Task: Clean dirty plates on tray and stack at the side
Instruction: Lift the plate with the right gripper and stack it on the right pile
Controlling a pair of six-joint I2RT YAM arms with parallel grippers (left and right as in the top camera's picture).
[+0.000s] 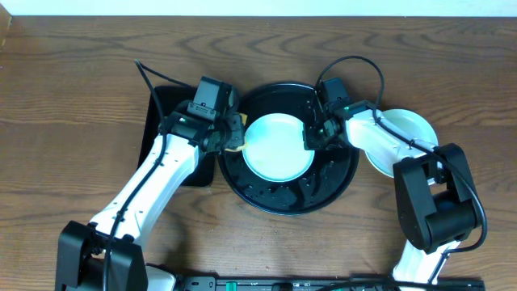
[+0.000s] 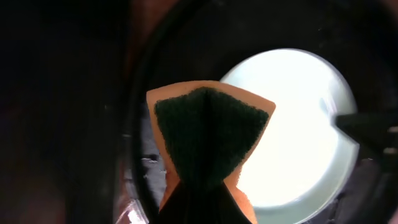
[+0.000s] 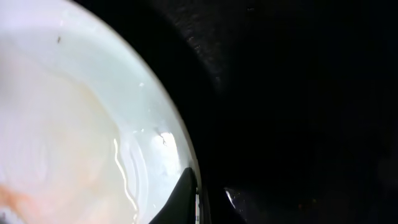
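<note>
A green-faced sponge (image 2: 208, 134) fills the left wrist view, pinched tight in the left gripper (image 1: 229, 134) at the left edge of a mint-blue plate (image 1: 275, 149) — the plate lying in the middle of the round black tray (image 1: 279, 200). Across it, the right gripper (image 1: 313, 136) is closed on the plate's right rim. Another pale plate (image 1: 414, 125) sits off the tray on the wooden table (image 1: 73, 81) — partly under the right arm.
</note>
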